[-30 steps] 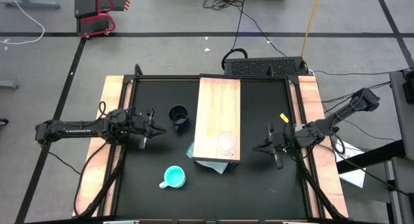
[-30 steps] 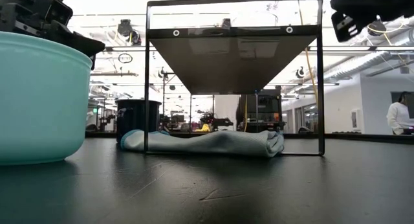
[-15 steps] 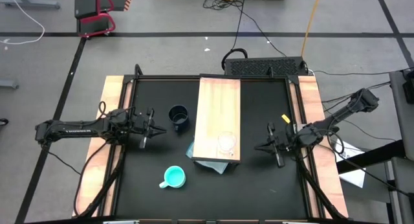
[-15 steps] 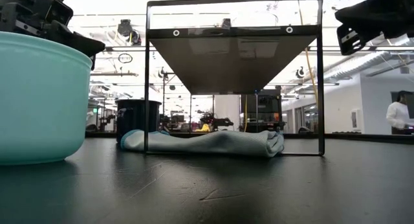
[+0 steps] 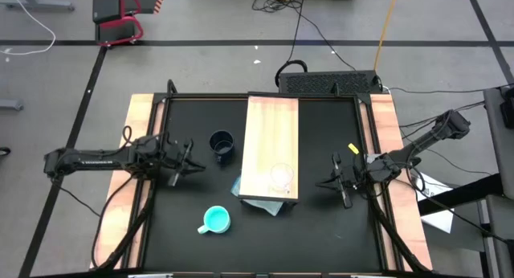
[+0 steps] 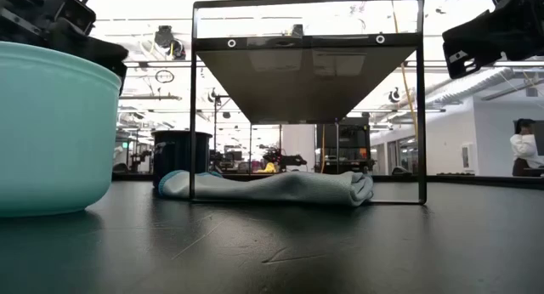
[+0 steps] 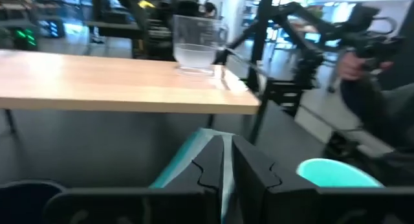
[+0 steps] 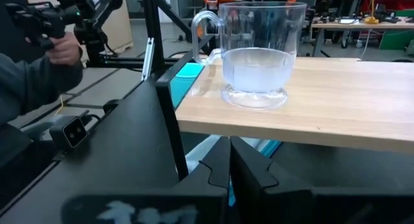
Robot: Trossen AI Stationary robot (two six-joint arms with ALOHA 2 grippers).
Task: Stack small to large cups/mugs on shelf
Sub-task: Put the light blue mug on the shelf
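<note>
Three mugs were counted, with one shelf (image 5: pixel 271 133) and two grippers. The glass mug (image 5: pixel 281 177) was already set upright on the shelf near its near end, and was seen close in the right wrist view (image 8: pixel 262 52). The navy mug (image 5: pixel 222 144) stood on the table just left of the shelf, and the teal mug (image 5: pixel 216 220) stood farther toward the near edge, left of the shelf's near corner. A folded cloth (image 6: pixel 272 188) lay under the shelf's near end. The left gripper (image 5: pixel 186 159) was held above the table just left of the navy mug, its fingers (image 7: pixel 200 169) pressed together and empty. The right gripper (image 5: pixel 337 181) was held right of the shelf, level with the glass mug, its fingers (image 8: pixel 217 166) also closed on nothing. It was judged that two mugs remained to be stacked. Since the smallest mug was on the shelf alone, trouble could be expected if a larger mug were lowered over it off-centre: the glass could be knocked over or pushed off the near end. With the fingers closed, the navy mug could be shoved rather than grasped if the left gripper were not opened first.
</note>
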